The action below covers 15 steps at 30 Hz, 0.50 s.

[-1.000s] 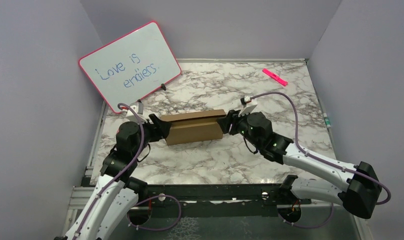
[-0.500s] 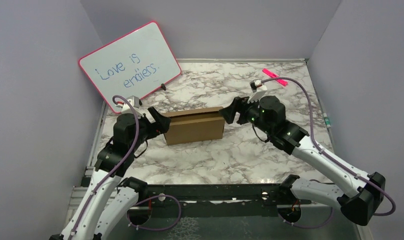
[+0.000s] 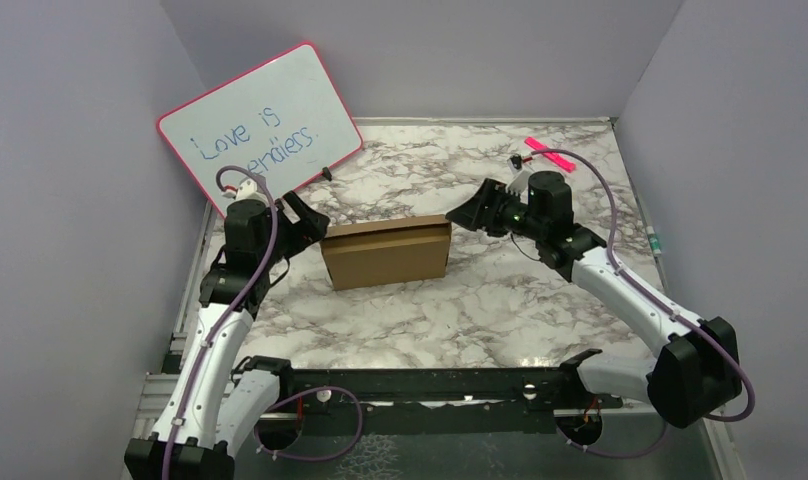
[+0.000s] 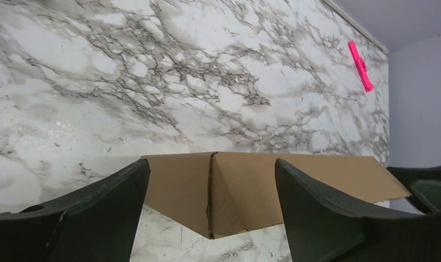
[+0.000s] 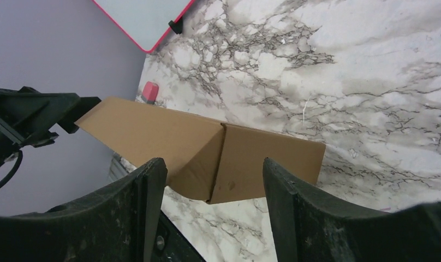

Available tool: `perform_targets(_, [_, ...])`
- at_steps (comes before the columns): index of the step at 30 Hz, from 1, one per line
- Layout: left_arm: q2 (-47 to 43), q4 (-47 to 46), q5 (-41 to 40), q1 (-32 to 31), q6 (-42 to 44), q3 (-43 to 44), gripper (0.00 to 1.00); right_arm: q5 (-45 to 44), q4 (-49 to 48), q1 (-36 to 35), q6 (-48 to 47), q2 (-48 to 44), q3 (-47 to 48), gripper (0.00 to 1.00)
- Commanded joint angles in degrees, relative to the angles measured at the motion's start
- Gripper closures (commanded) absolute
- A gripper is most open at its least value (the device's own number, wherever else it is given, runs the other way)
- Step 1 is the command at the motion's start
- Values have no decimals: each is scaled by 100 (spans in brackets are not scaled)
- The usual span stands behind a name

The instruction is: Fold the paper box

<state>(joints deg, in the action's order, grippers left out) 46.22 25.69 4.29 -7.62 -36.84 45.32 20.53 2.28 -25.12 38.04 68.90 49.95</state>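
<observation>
A small brown paper box (image 3: 386,253) sits mid-way on the marble table (image 3: 430,320). Just off the box's left end hangs the left gripper (image 3: 308,222), fingers spread, clear of the cardboard. The right gripper (image 3: 470,212) hangs off the box's right end, likewise spread. Behind the box to the left leans a pink-framed whiteboard (image 3: 260,130), and behind it to the right lies a pink marker (image 3: 549,154).

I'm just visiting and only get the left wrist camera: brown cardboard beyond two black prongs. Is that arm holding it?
Observer: No. From above, the left gripper is open beside the left end of the paper box, gripping nothing.
Operator: What's the dark shape at my far right?
Observer: The right gripper, open too, facing the box's other end.
Operator: Anything I'm missing?
Observer: A pink-framed whiteboard propped at the far-left corner, reading "Love is endless."
</observation>
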Motion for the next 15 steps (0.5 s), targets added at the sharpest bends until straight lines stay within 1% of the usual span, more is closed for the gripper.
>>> perform_targets(1, [52,-506,880,70,-29,-260,18,785,-654,172,376,207,-267,32])
perform_targets(6, [77,-473,1103,120,-50,-683,27,1062,-927,170,419,372,-635,38])
perform_targets(12, [-238,-648,1397,129,-214,-1285,37,1168,-1309,175,318,401,-1236,40])
perform_targets(15, [-282,-811,1596,129,-274,-1563,41,1158,-1500,176,138,488,-1442,40])
